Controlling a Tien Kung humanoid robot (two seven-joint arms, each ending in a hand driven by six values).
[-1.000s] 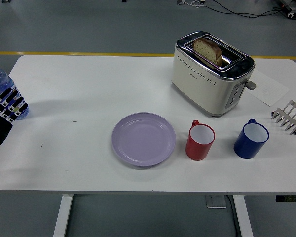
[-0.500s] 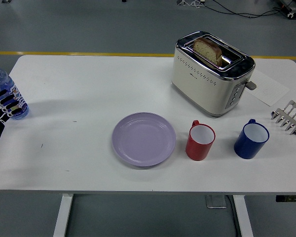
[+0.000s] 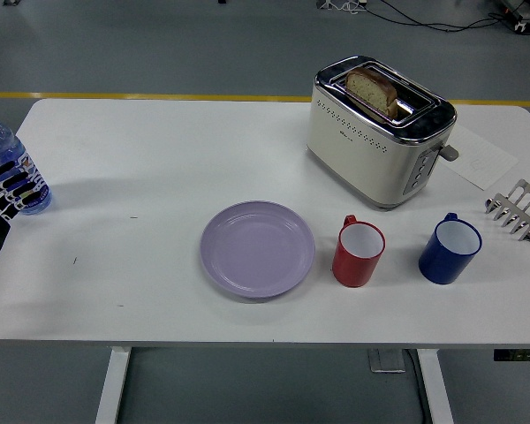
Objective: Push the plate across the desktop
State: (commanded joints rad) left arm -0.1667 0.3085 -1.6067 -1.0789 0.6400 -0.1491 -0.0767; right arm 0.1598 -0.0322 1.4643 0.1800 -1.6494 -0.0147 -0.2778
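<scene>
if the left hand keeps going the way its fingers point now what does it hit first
Probably the water bottle: the left hand sits at the table's left edge, fingers aimed up-right and overlapping the bottle's base, though depth is unclear.

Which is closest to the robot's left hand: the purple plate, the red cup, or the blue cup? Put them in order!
From the left hand at the table's left edge:
1. Purple plate, middle of the table, nearest.
2. Red cup, just right of the plate.
3. Blue cup, farther right, farthest.

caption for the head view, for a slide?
Lilac plate sits untouched mid-table beside red mug and blue mug; robot's left hand is at the left edge.
</scene>
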